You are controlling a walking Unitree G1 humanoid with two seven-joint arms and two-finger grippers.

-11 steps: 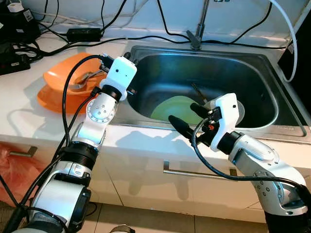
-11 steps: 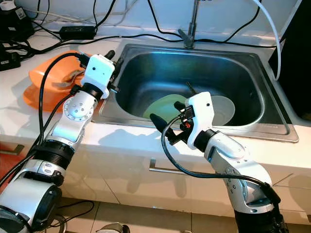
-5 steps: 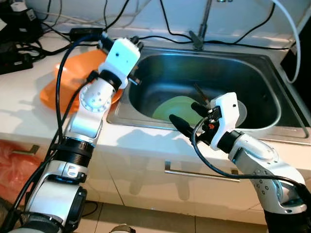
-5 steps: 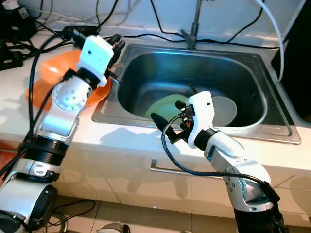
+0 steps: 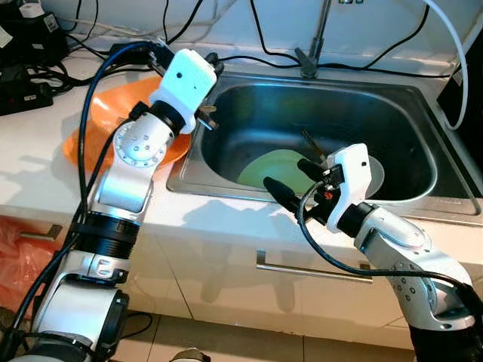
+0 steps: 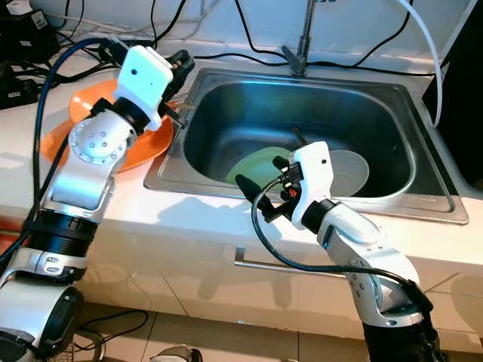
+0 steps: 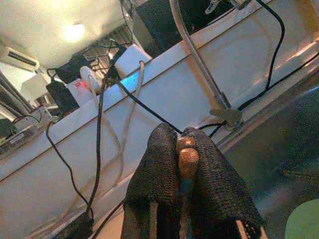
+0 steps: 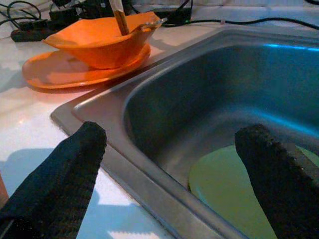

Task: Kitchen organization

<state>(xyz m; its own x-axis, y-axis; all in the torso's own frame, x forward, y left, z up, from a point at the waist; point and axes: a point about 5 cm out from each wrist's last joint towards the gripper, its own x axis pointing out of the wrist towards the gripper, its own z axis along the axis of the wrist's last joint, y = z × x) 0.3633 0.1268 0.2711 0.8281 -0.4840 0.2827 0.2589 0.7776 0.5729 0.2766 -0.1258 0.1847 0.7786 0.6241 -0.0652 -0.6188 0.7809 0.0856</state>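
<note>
While gripping utensil [image 7: 188, 164], left gripper [image 7: 185, 172] raised

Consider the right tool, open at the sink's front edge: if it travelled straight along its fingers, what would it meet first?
Probably the sink wall beside the green plate; depth is unclear. The right tool points into the basin.

Brushed steel sink [image 5: 423, 162], glossy orange plastic bowl [image 8: 102, 42], wooden-handled utensil [image 7: 188, 162].
</note>
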